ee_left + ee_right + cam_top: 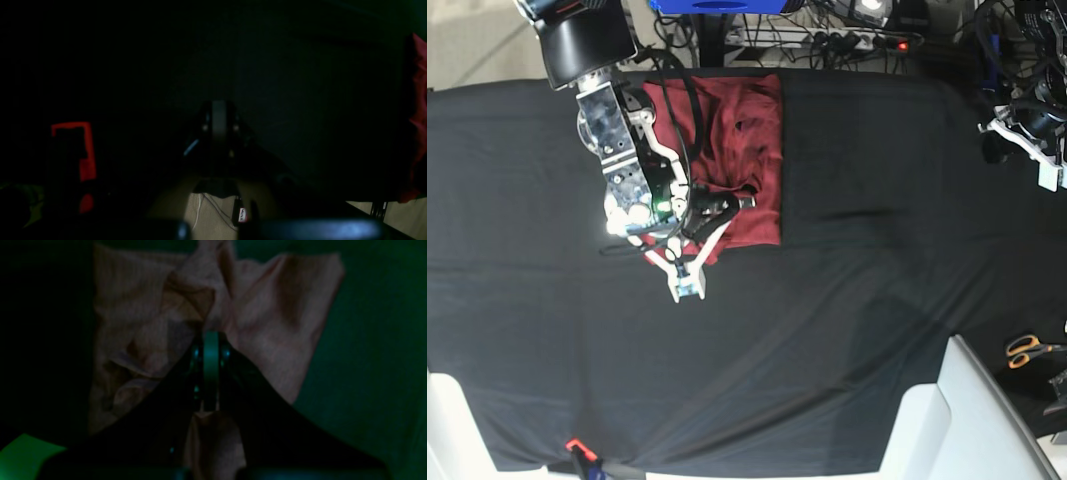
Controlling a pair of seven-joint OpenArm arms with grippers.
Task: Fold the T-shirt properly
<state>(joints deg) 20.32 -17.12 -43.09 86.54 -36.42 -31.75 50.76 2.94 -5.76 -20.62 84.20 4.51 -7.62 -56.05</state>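
The T-shirt [737,140], brick red, lies as a wrinkled upright rectangle on the black cloth [847,260] at the back left in the base view. My right gripper [210,336] is over the shirt's lower part and shut, held above the fabric [267,323] with nothing in it. My left gripper [218,116] is shut with nothing in it, raised over the black cloth by the table's right edge. The left wrist view shows only a strip of the shirt [417,110] at its right border.
Orange-handled scissors [1027,350] lie off the cloth at the lower right, beside a white table part [957,420]. Cables and a power strip [847,40] run along the back edge. An orange clamp [575,447] grips the cloth's front left edge.
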